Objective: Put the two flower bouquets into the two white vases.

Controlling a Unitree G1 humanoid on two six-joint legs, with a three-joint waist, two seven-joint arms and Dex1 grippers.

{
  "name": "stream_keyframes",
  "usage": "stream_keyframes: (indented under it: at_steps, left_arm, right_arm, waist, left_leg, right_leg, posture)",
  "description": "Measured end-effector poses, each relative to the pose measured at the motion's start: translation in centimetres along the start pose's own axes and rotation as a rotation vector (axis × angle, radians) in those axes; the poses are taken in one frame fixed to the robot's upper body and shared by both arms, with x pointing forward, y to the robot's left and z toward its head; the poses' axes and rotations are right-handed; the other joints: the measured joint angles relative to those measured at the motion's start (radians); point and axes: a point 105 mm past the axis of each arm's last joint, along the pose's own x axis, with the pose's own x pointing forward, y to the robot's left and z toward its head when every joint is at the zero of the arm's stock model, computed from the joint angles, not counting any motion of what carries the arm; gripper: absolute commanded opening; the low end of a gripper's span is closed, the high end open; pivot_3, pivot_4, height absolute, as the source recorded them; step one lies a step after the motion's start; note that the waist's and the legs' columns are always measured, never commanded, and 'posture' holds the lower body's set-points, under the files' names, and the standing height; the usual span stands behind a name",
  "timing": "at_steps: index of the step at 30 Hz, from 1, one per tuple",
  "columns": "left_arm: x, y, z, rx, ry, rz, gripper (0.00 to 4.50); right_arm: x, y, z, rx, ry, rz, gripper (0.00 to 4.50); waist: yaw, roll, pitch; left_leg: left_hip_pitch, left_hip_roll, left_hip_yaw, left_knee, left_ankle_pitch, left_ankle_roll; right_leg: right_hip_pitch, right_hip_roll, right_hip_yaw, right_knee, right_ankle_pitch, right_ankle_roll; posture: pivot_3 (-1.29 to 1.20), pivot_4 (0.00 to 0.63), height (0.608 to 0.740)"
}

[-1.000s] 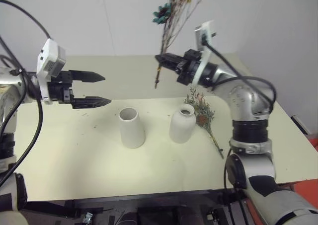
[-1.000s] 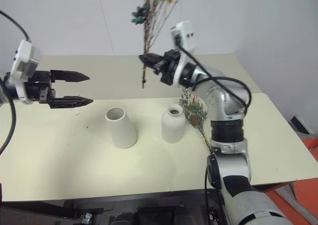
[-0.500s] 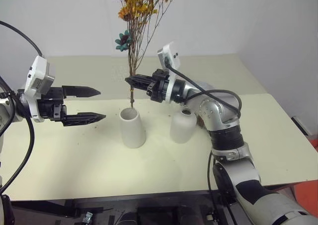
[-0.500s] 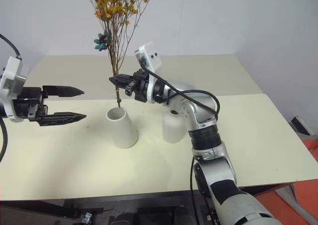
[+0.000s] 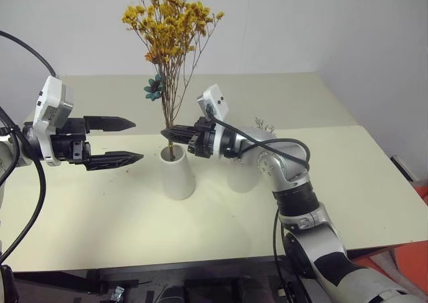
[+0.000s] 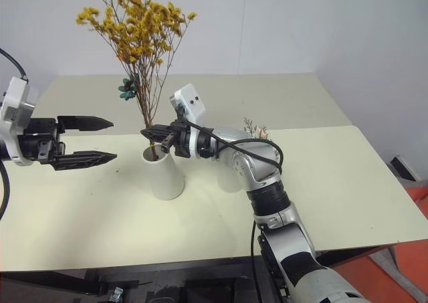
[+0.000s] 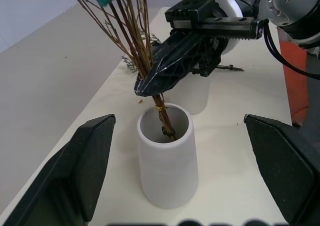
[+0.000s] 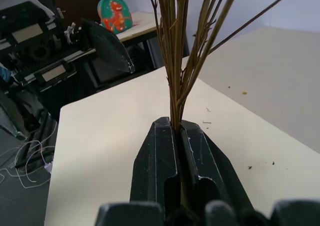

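Yellow bouquet (image 5: 170, 22) first: you have its stem ends just inside the mouth of the tapered white vase (image 5: 177, 172), which stands upright on the worktop (image 5: 100, 209) nearest you, and the left wrist view shows the tied stem base sitting below the rim but not visibly on the bottom. The right pincer (image 5: 168, 134) is clenched on the stems right above the rim, pointing across toward your left, so the bunch is not yet let go; judge this half of the task as nearly done, release being what is left. The blossoms stand tall and lean a little toward the left, with a small teal flower (image 5: 155, 87) low among them. The left pincer (image 5: 128, 141) hangs released and empty, its two black fingers (image 5: 114, 123) spread, well apart from the vase on its left side and level with the rim; it holds nothing. Just beside the tapered vase, to the right and mostly hidden behind the right arm, stands the rounded white vase (image 5: 241, 179), upright; whether anything is in it you cannot tell from here, though nothing rises from it. Farther back on the worktop, past that arm, a few tips of the grey-green bouquet (image 5: 262, 124) show; it seems to lie flat there, untouched. So the second bunch is entirely left to do: pick it up and stand it in the rounded vase, whose narrow neck will likely ask for a finer aim.
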Motion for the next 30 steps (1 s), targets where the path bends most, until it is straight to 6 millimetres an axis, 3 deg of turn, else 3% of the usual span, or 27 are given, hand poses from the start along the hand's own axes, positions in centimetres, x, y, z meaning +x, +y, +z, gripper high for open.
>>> stream_keyframes:
  at_steps: [13,19,30]
  left_arm:
    - [0.0,0.0,0.0,0.002,0.004,0.005,4.50]
    - [0.0,0.0,0.1,0.004,0.006,0.004,4.50]
    - [0.1,0.0,0.1,0.006,0.032,-0.020,4.50]
  right_arm:
    - [-0.2,0.5,-1.2,-0.109,0.033,0.006,4.47]
    - [-1.4,0.2,-1.3,-0.148,0.048,-0.008,4.47]
    - [-5.6,-0.8,-0.3,-0.243,0.131,-0.023,4.47]
  waist:
    - [-0.001,0.000,0.000]
    - [0.000,0.000,0.000]
    - [0.005,0.000,0.000]
  left_leg:
    - [0.000,0.000,0.000,0.000,0.000,0.000]
    - [0.000,0.000,0.000,0.000,0.000,0.000]
    - [0.000,0.000,0.000,0.000,0.000,0.000]
  right_leg:
    - [0.000,0.000,0.000,0.000,0.000,0.000]
    - [0.000,0.000,0.000,0.000,0.000,0.000]
    - [0.000,0.000,0.000,0.000,-0.001,0.001]
  posture:
    - [0.00,0.150,0.740]
    - [0.00,0.150,0.740]
    - [0.00,0.150,0.740]
